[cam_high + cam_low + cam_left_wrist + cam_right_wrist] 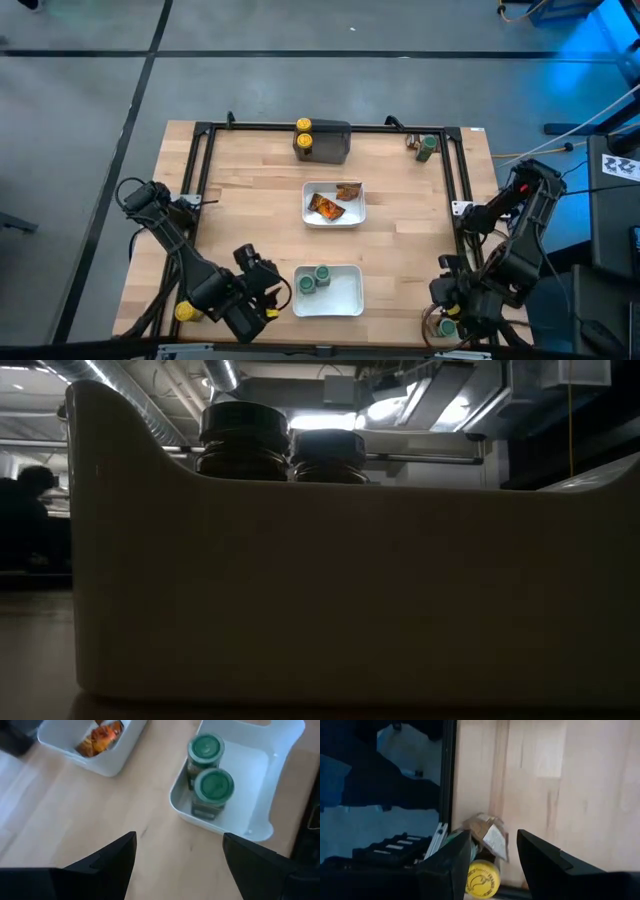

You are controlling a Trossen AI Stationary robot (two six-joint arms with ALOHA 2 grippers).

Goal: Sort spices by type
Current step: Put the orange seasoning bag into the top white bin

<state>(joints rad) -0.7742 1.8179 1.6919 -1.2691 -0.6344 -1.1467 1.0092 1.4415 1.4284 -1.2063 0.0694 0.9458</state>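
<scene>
Left gripper (177,862) empty, dark fingers spread wide, well above the bare wooden table (250,200) just left of the near white rectangular tray (345,295). That tray holds two small green-lidded jars (210,785), upright, touching each other, against its left wall; rest of the tray bare. One yellow-lidded jar (184,312) sits on the table's near-left edge beside the left arm. Right gripper (492,862) at the near-right corner, fingers partly apart, nothing clearly clamped; between and just beyond them a yellow-lidded jar (481,879) with a crumpled brown-and-white sachet (487,832) against the black frame rail (447,775). Middle white tray (318,216) holds orange-brown flat sachets (326,206). Far edge: dark grey block (328,142) with two yellow lids at its left end; a green-lidded jar (427,147) at the far-right corner.
</scene>
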